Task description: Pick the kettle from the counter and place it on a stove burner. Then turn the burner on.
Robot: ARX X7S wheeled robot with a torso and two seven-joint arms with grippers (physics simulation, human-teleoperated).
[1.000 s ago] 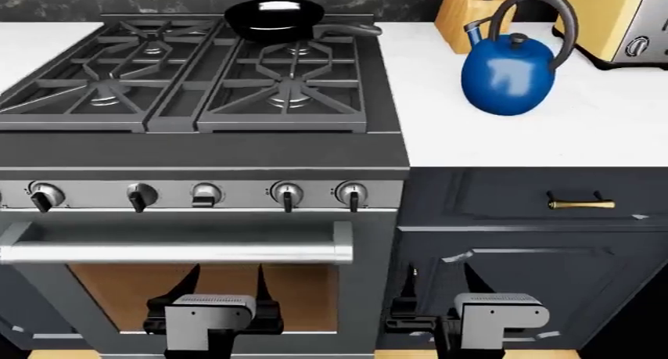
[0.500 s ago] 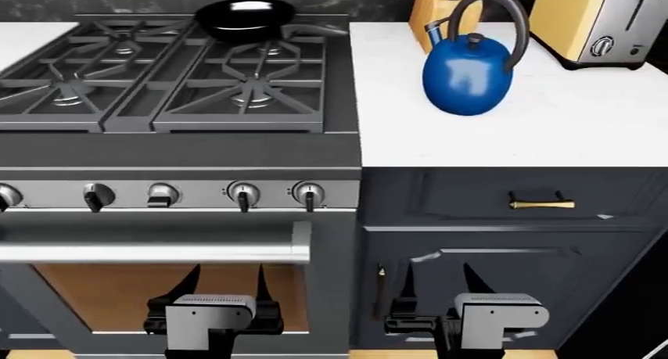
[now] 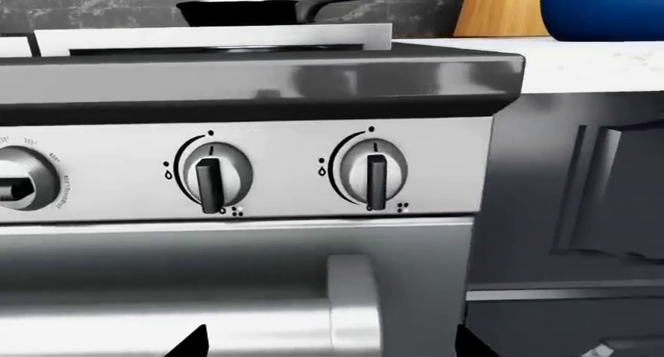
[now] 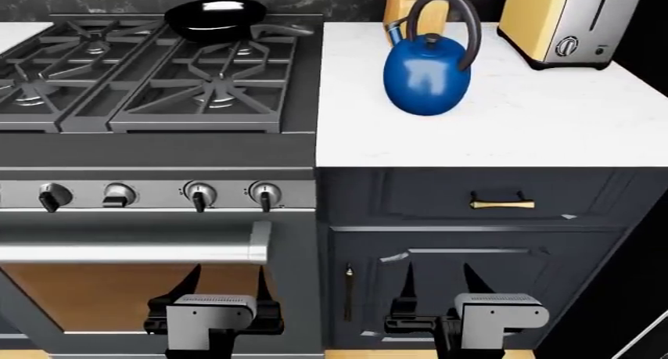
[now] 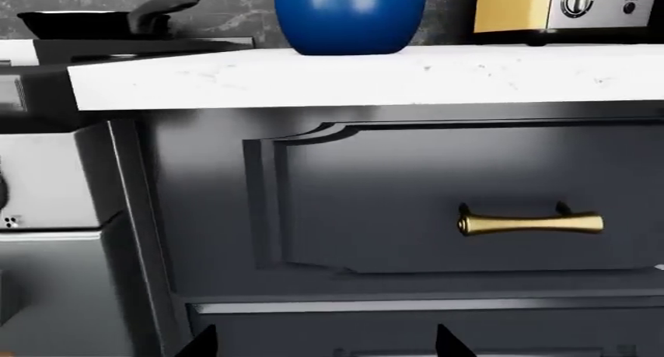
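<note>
The blue kettle (image 4: 427, 76) stands upright on the white tabletop (image 4: 543, 124), near its left edge and just beside the stove (image 4: 156, 152), with its dark arched handle rising above the lid knob. Behind it a wooden knife block (image 4: 402, 3) leans against the dark backsplash, and a cream and steel toaster (image 4: 564, 23) sits further to the right, well apart from the kettle. On the stove, a black frying pan (image 4: 214, 19) rests over a rear burner, while the front stove burner (image 4: 219, 93) nearest the kettle lies bare under its grate. A row of knobs (image 4: 199, 195) runs along the steel front panel above the oven door handle (image 4: 136, 245). Below the tabletop, the navy drawer front carries a brass pull (image 4: 501, 202). Both arms hang low in front of the cabinets: the left tool (image 4: 224, 285) sits before the oven door and the right tool (image 4: 436, 285) before the navy cabinet door, each with its dark fingers spread wide and holding nothing. The left wrist view faces two stove knobs, both pointing straight down; the right wrist view faces the drawer, with the kettle's round belly showing on the tabletop above.
</note>
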